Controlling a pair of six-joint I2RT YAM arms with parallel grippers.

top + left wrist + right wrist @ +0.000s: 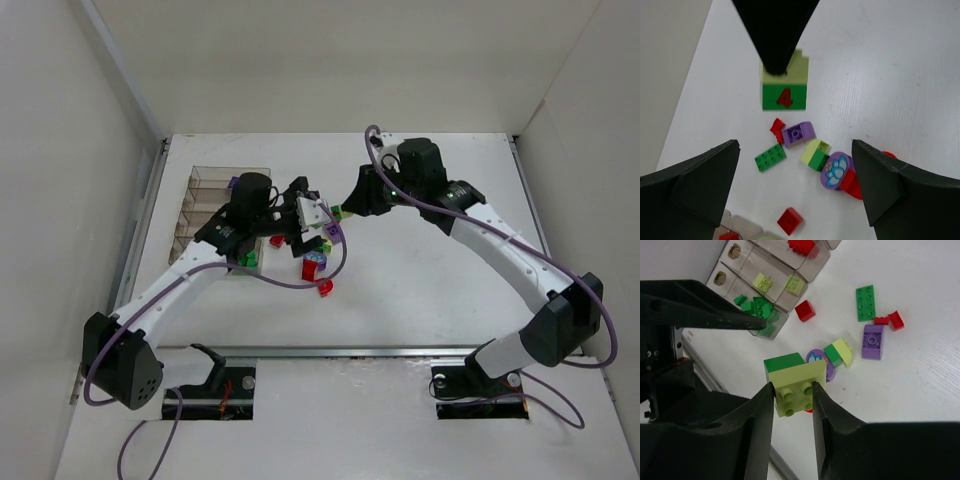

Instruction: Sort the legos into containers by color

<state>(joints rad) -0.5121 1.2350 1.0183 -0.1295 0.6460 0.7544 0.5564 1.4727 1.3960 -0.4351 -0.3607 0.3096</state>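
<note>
My right gripper (793,387) is shut on a yellow-green brick stacked on a dark green brick (795,382), held above the table. In the left wrist view this brick (785,82) shows a red "4". My left gripper (795,147) is open and empty, hovering over loose legos: a green plate (770,157), a purple brick (798,133), a yellow-green and green brick (816,154), a purple lotus disc (836,170) and a red square (790,220). The clear organizer box (815,265) holds red, yellow-green and green bricks in separate rows. From above, the two grippers, left (303,218) and right (343,211), are close together.
The organizer box (205,185) lies at the table's left, by the left wall. A few legos (316,268) lie just right of it under the left arm. White walls enclose the table on three sides. A metal rail (780,465) runs along the table edge.
</note>
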